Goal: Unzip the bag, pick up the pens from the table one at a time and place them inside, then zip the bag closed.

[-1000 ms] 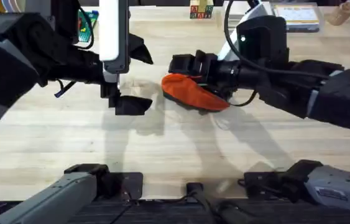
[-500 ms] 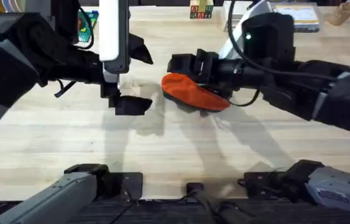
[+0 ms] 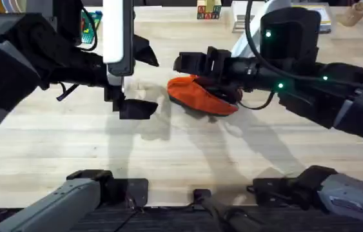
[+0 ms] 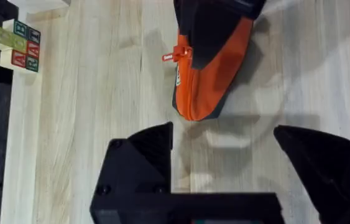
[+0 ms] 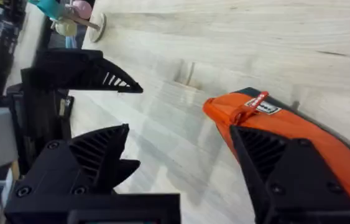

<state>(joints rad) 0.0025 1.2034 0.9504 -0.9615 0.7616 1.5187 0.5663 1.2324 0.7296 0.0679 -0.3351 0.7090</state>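
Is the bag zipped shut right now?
Looks shut: the bag shows no gap, and its zipper pull sits at the end.

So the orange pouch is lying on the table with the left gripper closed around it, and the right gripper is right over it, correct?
Not quite. The left gripper is open and clear of the orange pouch, as the left wrist view shows. The pouch does lie on the table, and the right gripper is right over it.

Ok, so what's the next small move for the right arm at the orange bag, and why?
Probably keep lifting the right gripper up and away. It is open, with one finger over the end of the bag and the pull just off that fingertip. The left gripper is open, clear of the bag.
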